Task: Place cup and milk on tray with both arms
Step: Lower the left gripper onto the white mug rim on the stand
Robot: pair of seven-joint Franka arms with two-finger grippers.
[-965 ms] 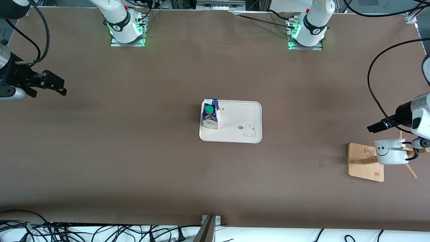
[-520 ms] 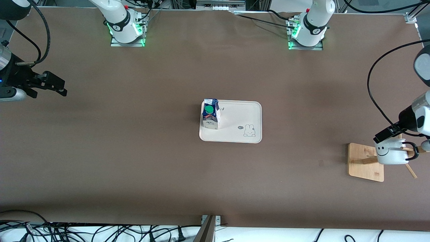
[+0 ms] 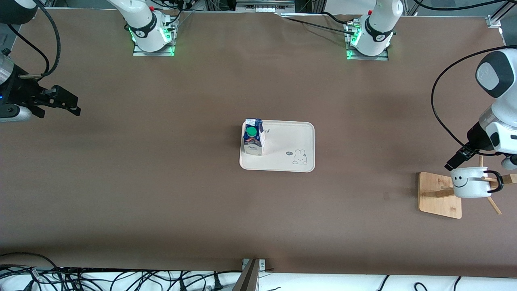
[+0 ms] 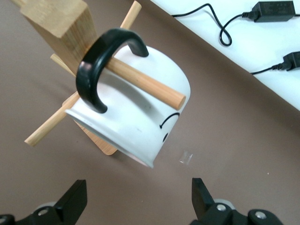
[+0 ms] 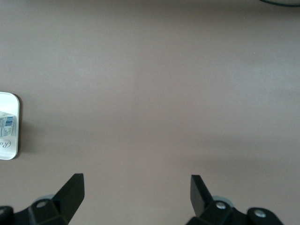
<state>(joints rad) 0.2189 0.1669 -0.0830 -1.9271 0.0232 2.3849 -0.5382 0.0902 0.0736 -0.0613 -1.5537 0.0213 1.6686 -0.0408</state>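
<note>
Cup (image 3: 470,182) hangs by its black handle on a peg of the wooden rack (image 3: 439,195) at the left arm's end, so the open-fingered left gripper (image 4: 139,202) should slide it off along that peg, while the milk (image 3: 253,142) sits on the tray (image 3: 291,145) and the right gripper (image 5: 136,197) waits open.

- The left end effector (image 3: 455,160) is partly cut off by the front view's edge, only one finger showing.
- The wooden rack (image 3: 440,195) post is partly hidden by the cup (image 3: 468,182).
- The tray (image 5: 9,126) is cut off in the right wrist view.
- The tray's lettering is too small to read.
</note>
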